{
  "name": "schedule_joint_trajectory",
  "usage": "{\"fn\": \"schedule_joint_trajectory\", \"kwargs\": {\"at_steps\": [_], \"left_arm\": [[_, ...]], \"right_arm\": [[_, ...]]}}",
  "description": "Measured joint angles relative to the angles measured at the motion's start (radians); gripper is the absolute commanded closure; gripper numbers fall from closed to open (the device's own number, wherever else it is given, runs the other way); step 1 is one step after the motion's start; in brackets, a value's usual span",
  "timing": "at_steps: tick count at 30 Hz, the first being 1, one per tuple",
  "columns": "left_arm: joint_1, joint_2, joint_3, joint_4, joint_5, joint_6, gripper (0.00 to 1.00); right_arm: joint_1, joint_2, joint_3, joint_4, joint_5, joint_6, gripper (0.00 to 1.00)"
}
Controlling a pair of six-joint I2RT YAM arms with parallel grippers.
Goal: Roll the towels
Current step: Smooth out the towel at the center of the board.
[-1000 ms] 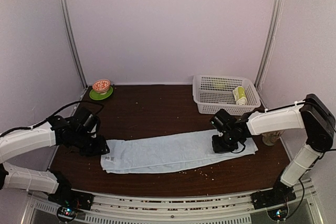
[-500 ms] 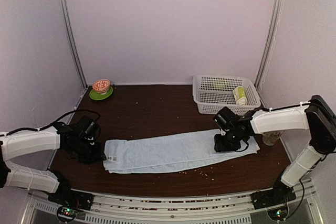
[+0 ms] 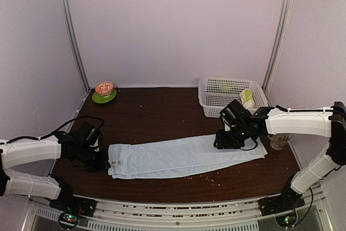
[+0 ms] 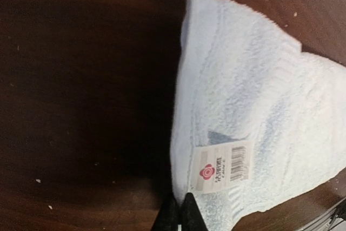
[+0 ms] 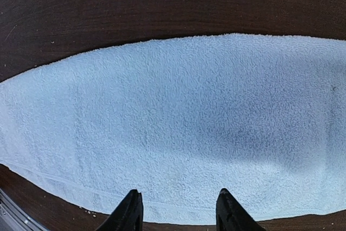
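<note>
The pale-blue towel (image 3: 178, 156) lies folded into a long strip across the dark table, its tag (image 4: 221, 166) near the left end. My left gripper (image 3: 102, 162) sits low at that left end. In the left wrist view the left gripper (image 4: 181, 212) is shut on the towel's (image 4: 254, 96) edge just below the tag, a sliver of cloth showing between the tips. My right gripper (image 3: 223, 143) hovers over the strip's right part. Seen from the right wrist, the right gripper (image 5: 180, 212) is open above bare towel (image 5: 178, 117). The lime-green towel (image 3: 247, 98) lies rolled in the basket.
A white mesh basket (image 3: 216, 87) stands at the back right. At the back left corner, a patterned bowl (image 3: 104, 87) rests on a green plate (image 3: 101, 99). A translucent cup (image 3: 279, 143) stands by the right arm. Crumbs dot the table near the towel's front edge.
My left gripper has dropped toward the towel's left end and closed there. My right gripper has drifted left and slightly back over the towel, staying open.
</note>
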Motion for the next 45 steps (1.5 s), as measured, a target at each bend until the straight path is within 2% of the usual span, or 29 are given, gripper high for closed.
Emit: {"fn": "schedule_joint_trajectory", "kwargs": {"at_steps": [2,9,18,29,45], "left_arm": [[0.000,-0.050,0.059,-0.020,0.003,0.001,1.00],[-0.050,-0.035,0.120,-0.026,0.024,-0.008,1.00],[-0.166,0.005,0.067,-0.008,0.037,-0.070,1.00],[-0.168,-0.087,0.025,-0.130,-0.039,-0.086,1.00],[-0.168,0.043,0.036,-0.132,-0.068,-0.033,1.00]], "right_arm": [[0.005,0.000,0.000,0.000,0.000,0.002,0.54],[0.017,0.005,0.000,0.002,-0.006,0.020,0.54],[0.019,0.011,0.000,0.010,-0.018,0.023,0.54],[0.021,0.037,0.000,0.027,-0.029,0.022,0.54],[0.080,0.112,-0.004,-0.002,0.011,-0.026,0.52]]}}
